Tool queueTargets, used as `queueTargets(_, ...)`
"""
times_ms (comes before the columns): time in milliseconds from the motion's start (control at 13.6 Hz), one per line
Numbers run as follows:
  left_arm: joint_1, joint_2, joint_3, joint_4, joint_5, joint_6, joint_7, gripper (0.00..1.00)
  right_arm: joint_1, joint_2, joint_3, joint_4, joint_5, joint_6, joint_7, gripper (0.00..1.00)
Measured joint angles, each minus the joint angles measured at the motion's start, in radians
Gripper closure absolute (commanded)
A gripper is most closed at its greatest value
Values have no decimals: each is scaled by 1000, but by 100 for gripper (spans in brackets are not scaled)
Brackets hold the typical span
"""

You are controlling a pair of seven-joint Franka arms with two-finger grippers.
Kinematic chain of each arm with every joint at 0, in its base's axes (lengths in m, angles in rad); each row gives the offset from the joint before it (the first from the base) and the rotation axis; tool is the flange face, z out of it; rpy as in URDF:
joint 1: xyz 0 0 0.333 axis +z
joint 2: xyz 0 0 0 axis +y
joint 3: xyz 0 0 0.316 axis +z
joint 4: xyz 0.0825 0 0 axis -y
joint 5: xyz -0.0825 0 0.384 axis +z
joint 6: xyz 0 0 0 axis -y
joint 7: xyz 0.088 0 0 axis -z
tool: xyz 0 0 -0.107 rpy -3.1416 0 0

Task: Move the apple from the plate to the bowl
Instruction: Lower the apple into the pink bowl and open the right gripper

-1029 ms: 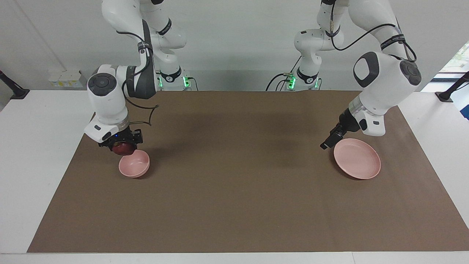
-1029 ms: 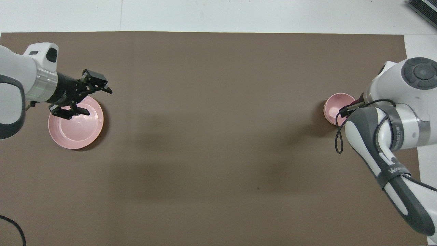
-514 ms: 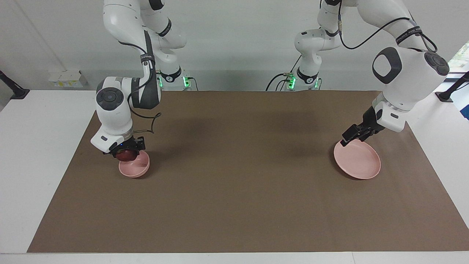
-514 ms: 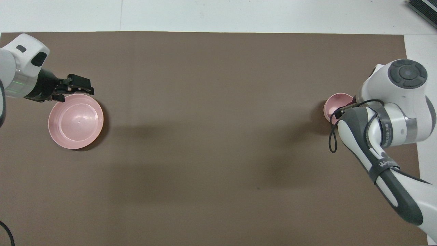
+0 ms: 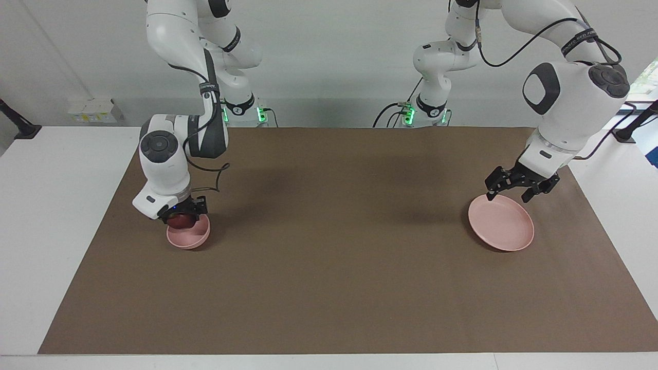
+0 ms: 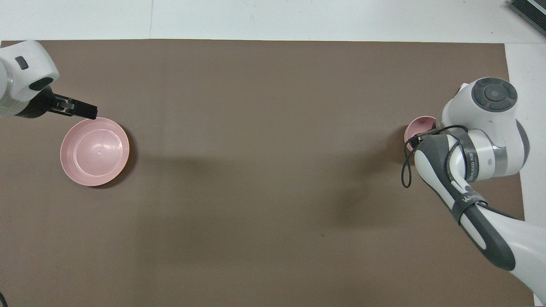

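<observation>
A brown mat (image 5: 334,246) covers the white table (image 5: 51,205), and on it the pale pink plate (image 5: 501,226) lies bare toward the left arm's end, at about three o'clock in the facing view. Well apart from it, at about nine o'clock in that view and toward the right arm's end, sits the smaller pink bowl (image 5: 188,237); in the overhead view only a part of its rim (image 6: 416,128) shows past the right arm's wrist. The right gripper (image 5: 181,218) is down at the bowl's mouth with the dark red apple (image 5: 179,221) pinched between its fingers, the apple sitting at rim height at the bowl's edge nearer to the robots, so that its lower half shows in front of the bowl's inside. The left gripper (image 5: 519,187) hangs by the plate's edge farther from the robots, its fingers spread wide and holding nothing.
</observation>
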State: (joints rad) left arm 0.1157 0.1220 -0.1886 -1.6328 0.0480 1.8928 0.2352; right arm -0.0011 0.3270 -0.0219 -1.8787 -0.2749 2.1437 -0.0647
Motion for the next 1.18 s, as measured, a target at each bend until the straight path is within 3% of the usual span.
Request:
queueTargets(73, 0, -16, -1, 24, 6, -41, 16, 0, 0, 3, 0, 0, 0, 0, 10, 63)
queueTargets(220, -1, -41, -4, 70, 6, -117, 22, 0, 1, 4, 1, 0, 0, 1, 30, 47)
queueTargets(661, 18, -40, 15, 81, 6, -139, 22, 0, 2, 6, 1, 1, 0, 1, 50, 0)
queueTargets(1176, 23, -39, 16, 81, 6, -139, 22, 0, 10, -16, 7, 41, 7, -19, 60, 0)
